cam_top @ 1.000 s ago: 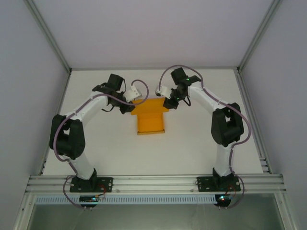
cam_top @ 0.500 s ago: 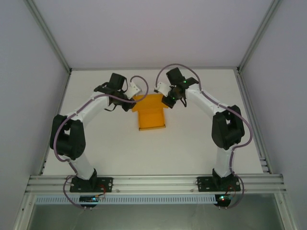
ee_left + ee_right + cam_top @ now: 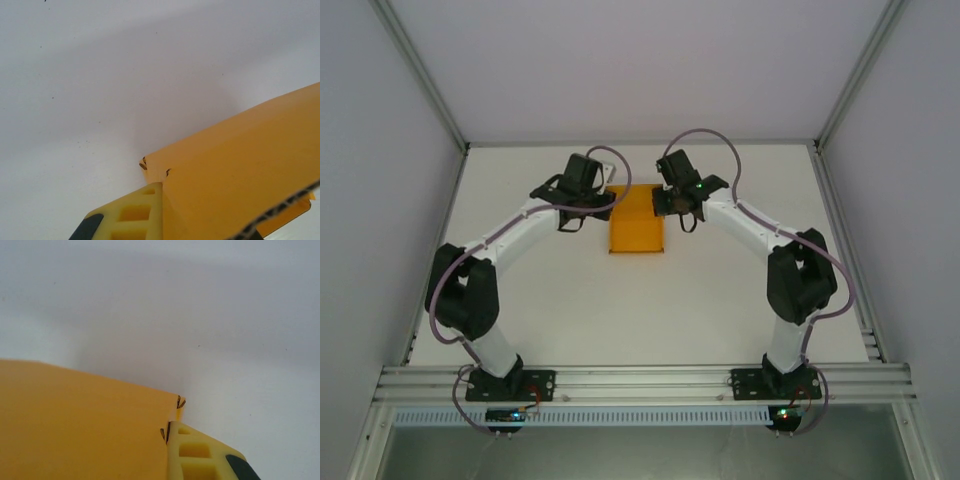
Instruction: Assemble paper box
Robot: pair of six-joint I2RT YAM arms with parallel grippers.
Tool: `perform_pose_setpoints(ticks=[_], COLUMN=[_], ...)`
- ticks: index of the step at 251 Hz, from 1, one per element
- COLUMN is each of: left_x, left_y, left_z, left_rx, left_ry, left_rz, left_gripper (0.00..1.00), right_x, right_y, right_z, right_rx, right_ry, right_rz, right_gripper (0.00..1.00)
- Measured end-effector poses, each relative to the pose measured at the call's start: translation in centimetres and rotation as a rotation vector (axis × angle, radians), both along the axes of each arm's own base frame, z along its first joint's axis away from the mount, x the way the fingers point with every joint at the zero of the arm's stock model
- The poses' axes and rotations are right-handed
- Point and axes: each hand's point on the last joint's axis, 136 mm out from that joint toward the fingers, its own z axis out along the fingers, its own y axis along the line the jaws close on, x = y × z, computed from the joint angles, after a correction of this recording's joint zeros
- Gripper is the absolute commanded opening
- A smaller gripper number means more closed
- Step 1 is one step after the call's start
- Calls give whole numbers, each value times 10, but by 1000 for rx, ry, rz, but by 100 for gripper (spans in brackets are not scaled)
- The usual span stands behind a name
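Note:
The paper box [image 3: 636,222] is an orange-yellow card lying as a narrow rectangle at the far middle of the table. My left gripper [image 3: 607,199] meets its far left edge and my right gripper [image 3: 666,202] its far right edge. In the left wrist view the card [image 3: 240,170] rises as a flap against my yellow finger [image 3: 132,215]; the left gripper [image 3: 167,220] is shut on that edge, and the card hides the other finger. In the right wrist view the card [image 3: 80,425] lies flush against the yellow finger [image 3: 200,457], and the right gripper [image 3: 167,455] is shut on its edge.
The white table [image 3: 640,310] stretches from the card towards the arm bases. An aluminium rail [image 3: 640,381] runs along the near edge. Enclosure walls and corner posts [image 3: 430,90] close off the left, right and back.
Both grippers moved towards the back. The card slid away from the bases, and its side wings folded in, so a T shape became a narrow rectangle. The right gripper closed.

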Motion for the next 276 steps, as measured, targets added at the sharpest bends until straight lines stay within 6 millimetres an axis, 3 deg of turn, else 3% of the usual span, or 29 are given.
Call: perform_pose_setpoints(ticks=[50,82,226,276], left_x=[-3,-4,6,-17], left_y=[-1,1,-2,-3], left_z=[-15,-24,-35,-58], left_rx=[-18,-51,-266,-247], left_ry=[32,56,48,35], left_rz=[68,121,309,273], left_gripper=[0,0,0,2], right_x=[11,8,2,-11], right_y=[6,11,14,11], right_z=[-17,-25,-34,-54], right_rx=[77,84,62,62], right_ry=[30,30,-31,-51], right_rz=[-117,-160,-215,-213], right_gripper=[0,0,0,0])
